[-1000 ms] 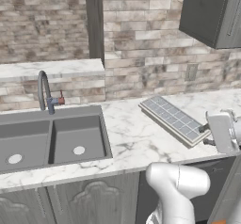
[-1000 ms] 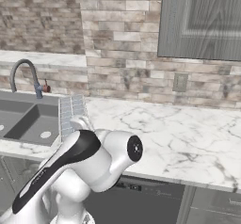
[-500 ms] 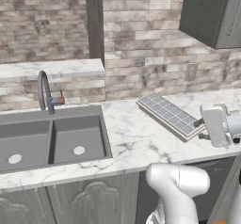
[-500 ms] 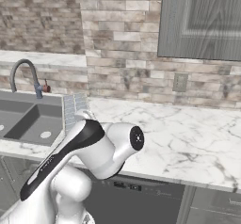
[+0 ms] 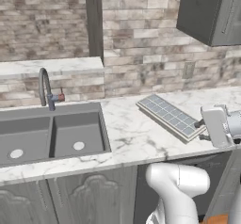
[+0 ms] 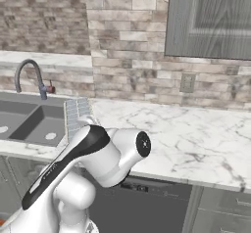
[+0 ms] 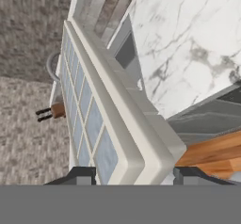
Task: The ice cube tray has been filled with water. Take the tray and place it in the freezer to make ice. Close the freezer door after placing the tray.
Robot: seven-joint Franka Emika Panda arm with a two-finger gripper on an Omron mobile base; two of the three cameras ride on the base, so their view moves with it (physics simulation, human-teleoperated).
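Ice cube tray (image 5: 170, 117) is held above the white marble surface (image 5: 132, 138) to the right of the double sink (image 5: 52, 133), its long axis running diagonally from the brick back wall toward the front right edge, where the gripper (image 5: 202, 130) meets its near short end. The tray's grid of cells faces up, and the water (image 5: 167, 115) shows as a pale blue-grey sheen across them.

The white arm rises from below the surface's front edge, its elbow (image 5: 181, 183) bulging in front of the cabinet, and the hand reaches in from the right at tray height, held roughly level. From the right base camera, the tray (image 6: 76, 114) is mostly hidden behind the forearm, only its far end showing beside the sink.

Seen from the hand camera, the two dark fingertips (image 7: 82, 175) stand on either side of the tray's (image 7: 113, 110) near end, the rim held between them. The faucet (image 5: 45, 89) stands behind the sink.
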